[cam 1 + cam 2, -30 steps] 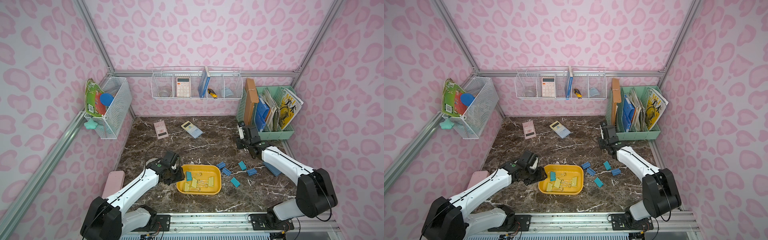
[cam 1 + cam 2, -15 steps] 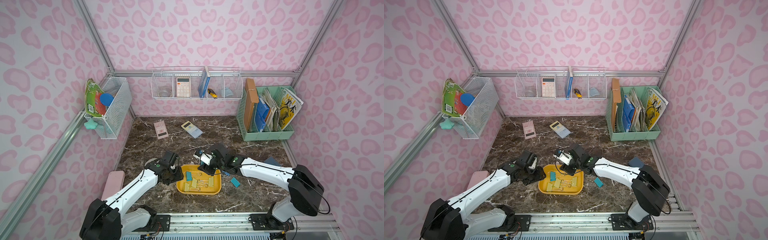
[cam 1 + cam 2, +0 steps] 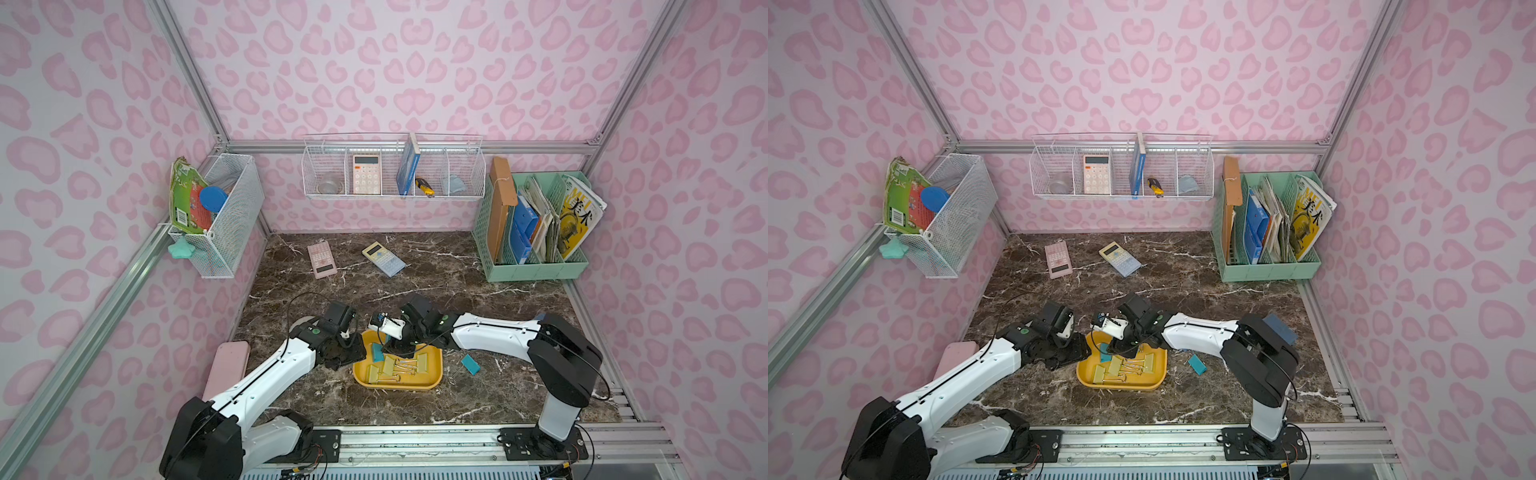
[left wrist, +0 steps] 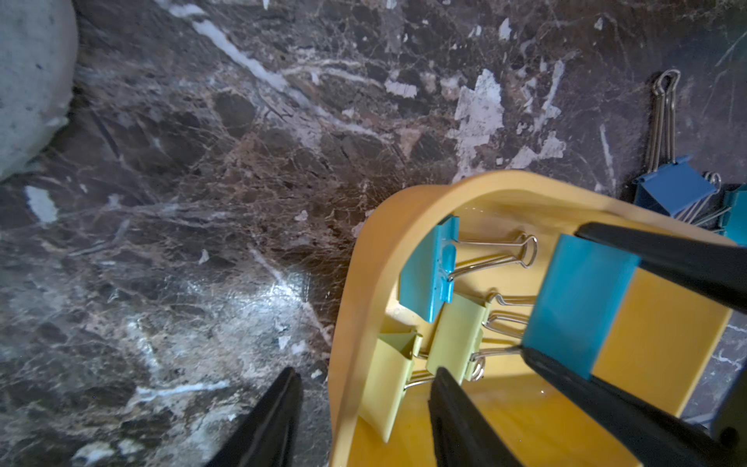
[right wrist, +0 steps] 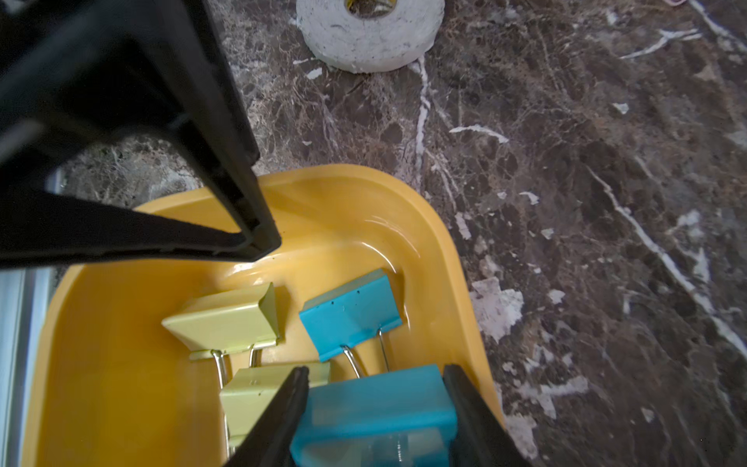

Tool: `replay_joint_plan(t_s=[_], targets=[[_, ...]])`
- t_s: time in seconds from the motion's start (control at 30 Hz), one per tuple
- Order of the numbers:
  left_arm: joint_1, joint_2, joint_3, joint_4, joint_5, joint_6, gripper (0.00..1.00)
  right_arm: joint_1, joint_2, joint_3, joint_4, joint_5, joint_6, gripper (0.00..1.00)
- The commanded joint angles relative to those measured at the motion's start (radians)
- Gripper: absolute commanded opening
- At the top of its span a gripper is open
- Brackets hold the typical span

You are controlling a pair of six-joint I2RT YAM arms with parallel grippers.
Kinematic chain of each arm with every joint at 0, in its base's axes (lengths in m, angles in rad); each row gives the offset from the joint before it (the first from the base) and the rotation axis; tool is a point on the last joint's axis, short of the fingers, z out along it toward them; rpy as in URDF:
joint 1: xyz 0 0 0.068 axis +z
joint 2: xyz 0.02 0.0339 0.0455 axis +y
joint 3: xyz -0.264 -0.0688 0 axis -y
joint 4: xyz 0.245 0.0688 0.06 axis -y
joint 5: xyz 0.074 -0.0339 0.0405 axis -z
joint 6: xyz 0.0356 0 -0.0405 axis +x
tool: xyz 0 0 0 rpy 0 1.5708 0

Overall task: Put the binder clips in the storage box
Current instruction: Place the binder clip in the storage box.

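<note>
— Dark marble table (image 3: 374, 403) comes first, and on it, near the front, the storage box (image 3: 399, 384). What is in it?
— Several binder clips (image 3: 401, 365), yellow and teal, lie inside.
— And the left gripper (image 4: 368, 372)?
— Its jaws are spread astride the box's wall, one finger outside and one inside. Whether a finger touches the wall I cannot tell; the view is too close.
— The right gripper (image 5: 376, 370)?
— It pinches a teal clip (image 5: 376, 408) by the body and holds it low over the box, above the clips inside.
— So the step in hand is the drop?
— I think so. The next move calls only for opening those jaws, then lifting straight up, so the fingers do not catch the wire handles.
— What remains after that?
— One loose clip (image 3: 470, 365) lies on the table beside the box, and blue clips (image 4: 671, 190) just outside its wall. Farther back I see a pink calculator (image 3: 321, 259) and a grey-blue calculator (image 3: 383, 258), which do not belong to the task.
</note>
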Motion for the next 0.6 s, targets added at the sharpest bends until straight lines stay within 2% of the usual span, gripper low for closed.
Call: replay_joint_plan(t_s=[0.0, 0.03, 0.13, 0.33, 0.4, 0.57], targets=[[0.002, 0.004, 0.000, -0.015, -0.005, -0.001, 0.55, -0.011, 0.032, 0.031, -0.006, -0.005, -0.019, 0.52], [0.003, 0.005, 0.000, -0.014, -0.005, 0.000, 0.56, -0.011, 0.038, 0.034, -0.007, -0.011, -0.017, 0.60], [0.004, 0.010, 0.001, -0.014, -0.005, 0.002, 0.56, -0.006, 0.035, 0.033, -0.013, -0.025, -0.005, 0.71], [0.005, 0.016, 0.004, -0.007, 0.003, 0.006, 0.56, -0.071, -0.158, -0.073, 0.040, -0.060, 0.100, 0.79], [0.005, 0.020, 0.003, -0.005, 0.007, 0.007, 0.56, -0.106, -0.237, -0.093, 0.019, -0.026, 0.177, 0.79], [0.005, 0.022, 0.004, 0.001, 0.013, 0.011, 0.56, -0.236, -0.467, -0.177, -0.074, 0.196, 0.493, 0.79]])
